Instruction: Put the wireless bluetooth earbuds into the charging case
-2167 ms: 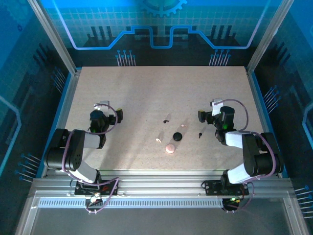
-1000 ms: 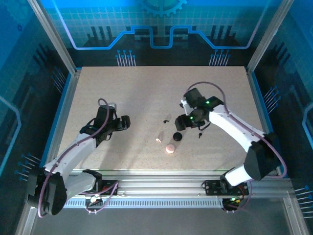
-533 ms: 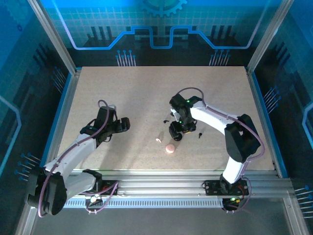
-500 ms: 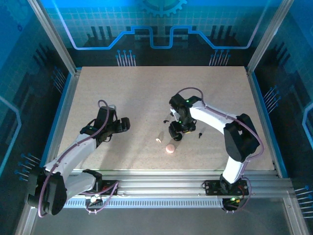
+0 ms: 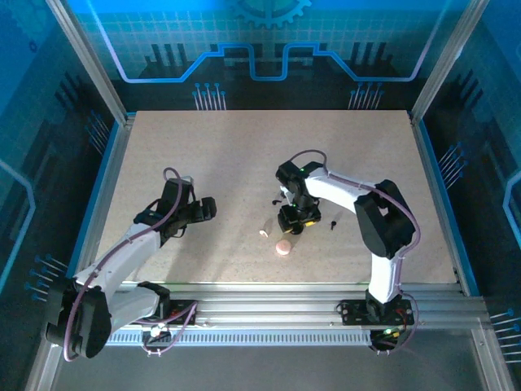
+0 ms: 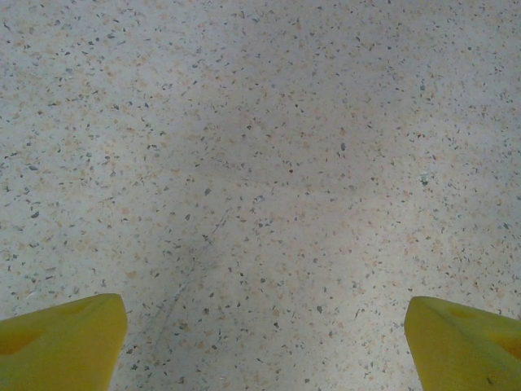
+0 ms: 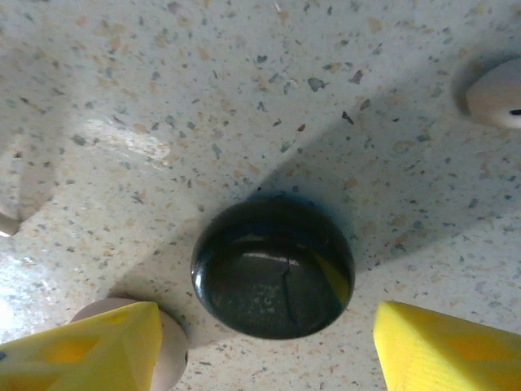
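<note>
The speckled beige worktop carried everything. Near its middle, somewhat toward the near edge, the right gripper hung with its yellow fingers spread wide to either side of the round glossy black case. The left gripper hovered nearer the left edge, its fingers likewise spread above bare surface. The round pink case lay just beside the black one, on its near side. All the tiny earbuds lay loose on the worktop: one black stemmed earbud beyond the cases, another black earbud to their right, a pale pink-white earbud to their left, and another pale one just beyond and right of the black case.
</note>
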`<action>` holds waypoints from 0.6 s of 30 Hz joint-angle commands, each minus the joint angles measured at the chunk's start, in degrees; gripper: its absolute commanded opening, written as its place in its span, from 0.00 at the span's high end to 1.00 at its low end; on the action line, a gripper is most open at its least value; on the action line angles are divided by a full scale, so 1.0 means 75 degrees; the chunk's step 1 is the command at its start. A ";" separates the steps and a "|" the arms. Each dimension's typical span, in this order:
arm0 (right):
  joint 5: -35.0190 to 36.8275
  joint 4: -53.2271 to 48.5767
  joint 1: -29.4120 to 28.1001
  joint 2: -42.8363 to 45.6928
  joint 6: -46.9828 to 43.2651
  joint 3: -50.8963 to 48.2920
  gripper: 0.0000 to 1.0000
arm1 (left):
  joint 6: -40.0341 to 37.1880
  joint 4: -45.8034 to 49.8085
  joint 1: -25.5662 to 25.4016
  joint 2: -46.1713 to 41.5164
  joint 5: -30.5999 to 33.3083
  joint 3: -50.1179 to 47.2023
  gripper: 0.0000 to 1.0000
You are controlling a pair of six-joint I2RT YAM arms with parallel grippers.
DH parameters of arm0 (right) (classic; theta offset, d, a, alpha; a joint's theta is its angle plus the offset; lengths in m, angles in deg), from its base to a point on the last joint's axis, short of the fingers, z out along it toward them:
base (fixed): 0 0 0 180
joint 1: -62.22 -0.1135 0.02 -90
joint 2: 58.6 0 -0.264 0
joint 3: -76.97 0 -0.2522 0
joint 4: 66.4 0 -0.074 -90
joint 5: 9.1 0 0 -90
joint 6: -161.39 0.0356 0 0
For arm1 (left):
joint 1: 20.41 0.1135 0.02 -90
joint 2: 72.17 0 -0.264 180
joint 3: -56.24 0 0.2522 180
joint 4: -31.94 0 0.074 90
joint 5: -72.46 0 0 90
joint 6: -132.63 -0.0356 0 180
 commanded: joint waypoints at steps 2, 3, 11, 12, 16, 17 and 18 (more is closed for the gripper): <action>-0.0002 0.0106 -0.0135 -0.0205 0.0180 0.0016 0.30 | 0.0204 -0.0066 -0.0065 -0.0080 -0.0130 -0.0175 0.11; -0.0008 0.0138 -0.0129 -0.0241 0.0191 0.0003 0.31 | 0.0204 -0.0087 -0.0065 -0.0079 -0.0130 -0.0189 0.11; 0.0154 0.0285 -0.0137 -0.0303 0.0267 -0.0114 0.41 | 0.0192 -0.0123 -0.0065 -0.0076 -0.0176 -0.0237 0.10; 0.0205 0.0287 -0.0135 -0.0307 0.0261 -0.0125 0.41 | 0.0181 -0.0129 -0.0065 -0.0073 -0.0187 -0.0237 0.10; 0.0293 0.0285 -0.0131 -0.0393 0.0284 -0.0147 0.36 | 0.0176 -0.0137 -0.0065 -0.0069 -0.0224 -0.0225 0.10; 0.0294 0.0297 -0.0135 -0.0421 0.0285 -0.0164 0.36 | 0.0169 -0.0129 -0.0065 -0.0076 -0.0235 -0.0214 0.10; 0.0285 0.0297 -0.0135 -0.0472 0.0295 -0.0167 0.36 | 0.0157 -0.0128 -0.0065 -0.0080 -0.0247 -0.0213 0.10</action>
